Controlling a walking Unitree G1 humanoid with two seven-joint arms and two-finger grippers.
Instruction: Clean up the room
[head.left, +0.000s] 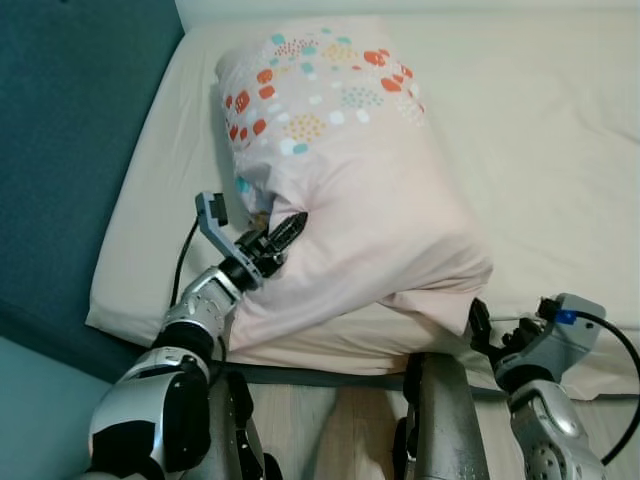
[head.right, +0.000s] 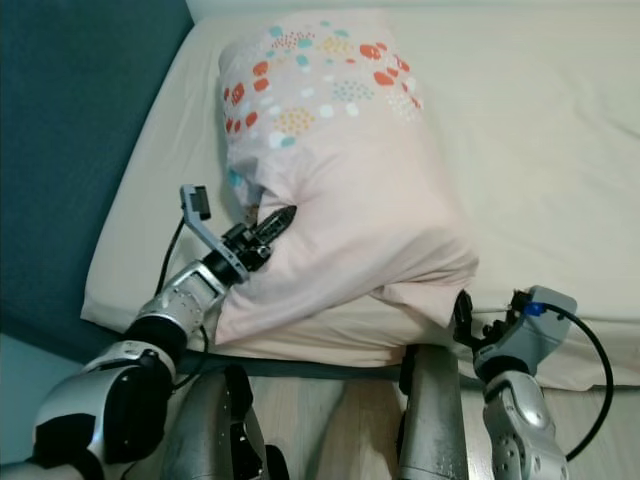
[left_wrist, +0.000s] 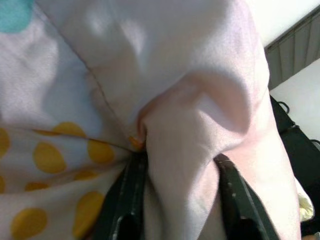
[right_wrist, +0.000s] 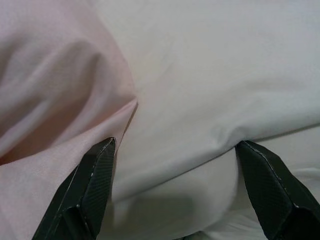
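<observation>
- Cream bed (head.left: 560, 150) carries the pillow (head.left: 350, 190) near its front-left corner.
- Left gripper (head.left: 285, 236): fingers pinch a pillow fold.
- Right gripper (head.left: 478, 330): fingers wide open at the pillow's front corner.
- Step: straightening the pillow; next, probably drag it left.

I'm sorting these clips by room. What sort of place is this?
Most likely a bedroom. A mattress under a cream sheet lies against a teal wall, and a pink pillow with coloured dots rests on it. The left gripper pinches the pillow's fabric; the right gripper is open at its corner.
</observation>
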